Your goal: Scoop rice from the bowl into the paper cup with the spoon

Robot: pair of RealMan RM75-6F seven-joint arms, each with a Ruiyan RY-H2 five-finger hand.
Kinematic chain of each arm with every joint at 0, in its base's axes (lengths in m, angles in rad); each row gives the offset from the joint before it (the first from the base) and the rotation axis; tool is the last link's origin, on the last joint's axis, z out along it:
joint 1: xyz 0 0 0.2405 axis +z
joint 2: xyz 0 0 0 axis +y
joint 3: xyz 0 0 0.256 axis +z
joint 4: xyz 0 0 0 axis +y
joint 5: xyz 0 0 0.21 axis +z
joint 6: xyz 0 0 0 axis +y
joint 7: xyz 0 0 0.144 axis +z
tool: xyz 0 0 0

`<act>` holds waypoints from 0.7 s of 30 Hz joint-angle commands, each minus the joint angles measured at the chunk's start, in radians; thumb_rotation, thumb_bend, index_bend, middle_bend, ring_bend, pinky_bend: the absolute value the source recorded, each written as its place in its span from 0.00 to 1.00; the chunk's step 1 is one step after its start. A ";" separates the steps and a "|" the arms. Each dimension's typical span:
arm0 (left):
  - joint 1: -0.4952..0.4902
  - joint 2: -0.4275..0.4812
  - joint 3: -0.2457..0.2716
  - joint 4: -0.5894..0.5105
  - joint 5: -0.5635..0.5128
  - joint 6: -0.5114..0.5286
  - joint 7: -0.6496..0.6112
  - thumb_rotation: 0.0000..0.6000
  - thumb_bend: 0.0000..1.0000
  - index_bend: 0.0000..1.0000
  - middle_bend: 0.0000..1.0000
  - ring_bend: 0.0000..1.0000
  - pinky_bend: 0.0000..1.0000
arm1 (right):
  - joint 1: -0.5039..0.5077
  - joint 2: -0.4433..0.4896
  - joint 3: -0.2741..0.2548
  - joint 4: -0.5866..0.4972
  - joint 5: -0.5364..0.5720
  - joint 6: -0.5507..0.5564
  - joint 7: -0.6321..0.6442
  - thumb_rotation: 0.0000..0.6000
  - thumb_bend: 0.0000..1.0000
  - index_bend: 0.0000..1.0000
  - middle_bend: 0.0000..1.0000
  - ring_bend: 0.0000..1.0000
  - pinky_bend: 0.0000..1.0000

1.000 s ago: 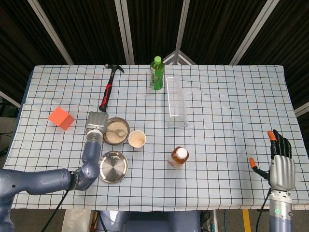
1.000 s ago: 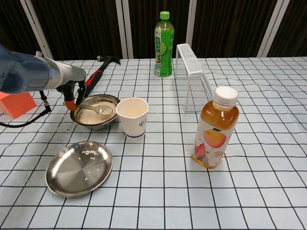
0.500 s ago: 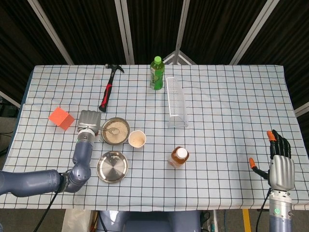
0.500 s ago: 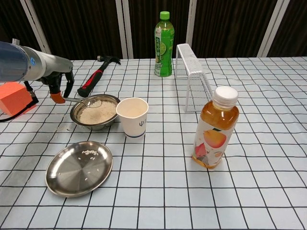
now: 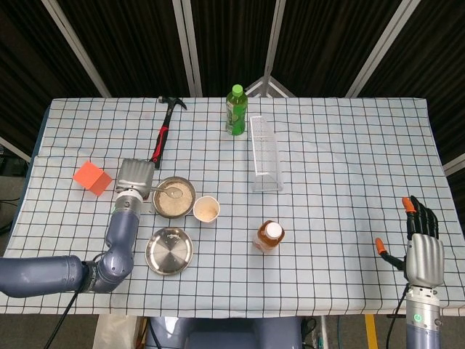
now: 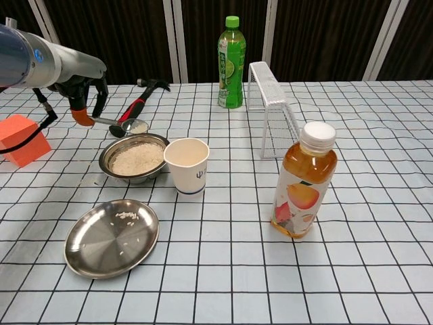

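1. The checked-cloth surface (image 6: 379, 223) carried everything, with the task's things grouped at its left side, within the left arm's reach.
2. The left hand (image 6: 84, 95) pinched the handle of the metal spoon (image 6: 125, 124), holding it clear above the bowl's far rim, probably so the load could travel across to the cup.
3. The right hand (image 5: 423, 247) hung at the surface's near right edge, fingers spread and holding nothing, well apart from the work.
4. The round steel bowl of rice (image 6: 134, 157) sat just left of the cup, keeping the carry short.
5. The white paper cup (image 6: 187, 164) stood upright, mouth open to receive.
6. The spoon's scoop sat roughly level with rice in it, which would keep the grains aboard.
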 commanded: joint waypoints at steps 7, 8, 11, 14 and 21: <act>-0.065 -0.029 -0.002 -0.021 -0.035 0.028 0.053 1.00 0.64 0.55 1.00 1.00 1.00 | 0.000 0.001 0.001 0.002 -0.004 0.002 0.003 1.00 0.33 0.00 0.00 0.00 0.00; -0.076 -0.037 0.001 -0.021 -0.039 0.033 0.063 1.00 0.64 0.55 1.00 1.00 1.00 | 0.000 0.000 0.001 0.003 -0.004 0.003 0.005 1.00 0.33 0.00 0.00 0.00 0.00; -0.095 -0.054 0.007 -0.020 -0.043 0.045 0.079 1.00 0.64 0.55 1.00 1.00 1.00 | 0.001 -0.001 0.001 0.006 -0.006 0.002 0.010 1.00 0.33 0.00 0.00 0.00 0.00; -0.113 -0.071 0.012 -0.015 -0.042 0.056 0.090 1.00 0.64 0.55 1.00 1.00 1.00 | 0.002 -0.002 0.001 0.010 -0.008 0.003 0.013 1.00 0.33 0.00 0.00 0.00 0.00; -0.148 -0.104 0.041 -0.001 0.004 0.072 0.122 1.00 0.64 0.55 1.00 1.00 1.00 | 0.003 -0.003 0.003 0.014 -0.010 0.005 0.018 1.00 0.33 0.00 0.00 0.00 0.00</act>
